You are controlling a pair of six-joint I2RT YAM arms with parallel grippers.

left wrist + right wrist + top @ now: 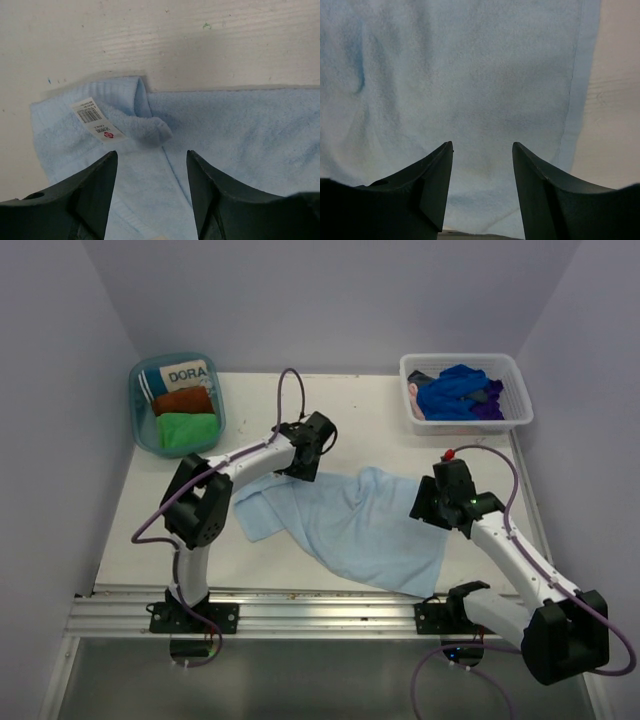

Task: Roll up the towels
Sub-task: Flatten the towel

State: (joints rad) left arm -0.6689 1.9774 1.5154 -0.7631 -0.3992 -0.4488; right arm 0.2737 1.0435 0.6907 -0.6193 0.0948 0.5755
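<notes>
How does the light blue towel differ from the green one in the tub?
The light blue towel lies spread and rumpled on the table, a corner folded; the green towel is a compact bundle. The light blue towel looks larger as it lies; the green towel is packed in the teal tub beside a rust-brown towel. Both are plain cloth.

Table (pixel 300 565): your light blue towel (pixel 345 525) lies spread and rumpled.
Left gripper (pixel 303 468): at its far left edge.
Right gripper (pixel 424 508): at its right edge.
Bin (pixel 134 405): green towel (pixel 187 430), brown towel (pixel 182 400).
Basket (pixel 468 426): dark blue towel (pixel 455 390), purple towel (pixel 490 406).
</notes>
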